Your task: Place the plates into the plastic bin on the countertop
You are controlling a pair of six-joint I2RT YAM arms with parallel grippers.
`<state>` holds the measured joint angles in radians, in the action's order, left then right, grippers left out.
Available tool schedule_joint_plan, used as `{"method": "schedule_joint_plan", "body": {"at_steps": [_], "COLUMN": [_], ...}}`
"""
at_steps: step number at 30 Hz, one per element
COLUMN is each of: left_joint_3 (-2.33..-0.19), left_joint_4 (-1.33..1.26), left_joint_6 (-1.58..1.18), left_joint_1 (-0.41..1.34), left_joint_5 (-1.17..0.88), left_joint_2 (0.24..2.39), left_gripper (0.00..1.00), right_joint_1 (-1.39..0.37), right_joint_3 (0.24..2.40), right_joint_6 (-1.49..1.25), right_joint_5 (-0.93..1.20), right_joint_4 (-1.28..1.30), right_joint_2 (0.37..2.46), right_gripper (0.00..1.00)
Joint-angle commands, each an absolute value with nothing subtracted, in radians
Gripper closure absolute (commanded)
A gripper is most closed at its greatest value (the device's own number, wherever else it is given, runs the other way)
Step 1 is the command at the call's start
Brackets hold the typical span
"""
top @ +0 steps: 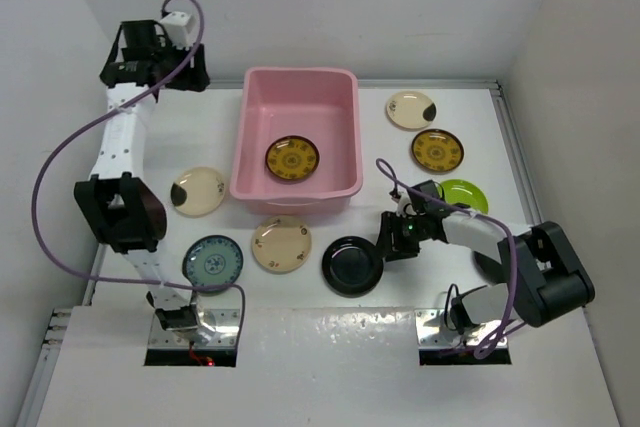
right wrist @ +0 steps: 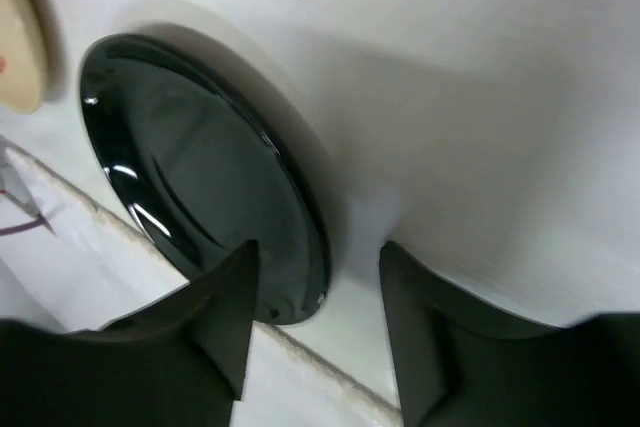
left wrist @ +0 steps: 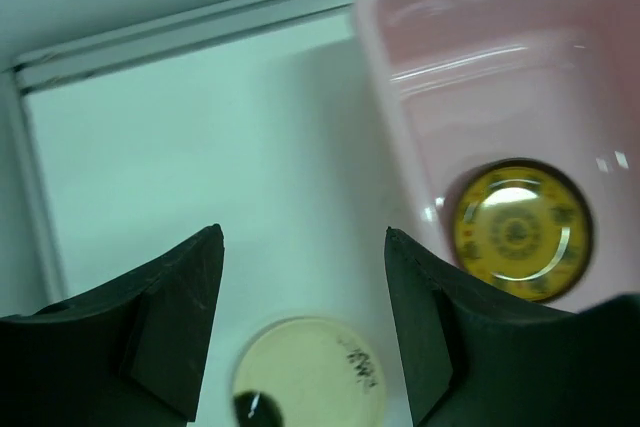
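Note:
The pink bin stands mid-table with one mustard-yellow plate inside; both show in the left wrist view, bin and plate. My left gripper is open and empty, raised by the bin's far left corner, above a cream plate with a dark patch. My right gripper is open, low at the right rim of the glossy black plate, one finger over that rim. Around lie cream, teal, cream patterned, cream dark-patched, yellow and lime green plates.
White walls enclose the countertop on the left, back and right. A metal edge strip runs just in front of the black plate. A purple cable loops off the left arm, and another over the right arm.

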<state>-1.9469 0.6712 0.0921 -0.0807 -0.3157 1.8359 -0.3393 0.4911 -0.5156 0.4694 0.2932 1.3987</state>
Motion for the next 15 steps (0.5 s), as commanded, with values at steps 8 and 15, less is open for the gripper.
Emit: {"method": "schedule_joint_plan", "body": {"at_steps": [8,15], "left_joint_3": [-1.78,-1.747], "left_joint_4": [0.675,0.666], "left_joint_6": [0.106,0.106], "left_joint_1": [-0.161,-0.201], "left_joint_5": [-0.287,-0.287], "left_joint_2": [1.666,1.634], "left_gripper": [0.32,0.32], "right_joint_1": [-0.393,-0.356], "right_joint_3": [0.374,0.567], "right_joint_6": [-0.637,-0.41], "right_joint_5": [0.43,0.506], "right_joint_4": [-0.052,0.323], "right_joint_2": [1.453,1.295], "right_gripper": [1.0,1.0]}}
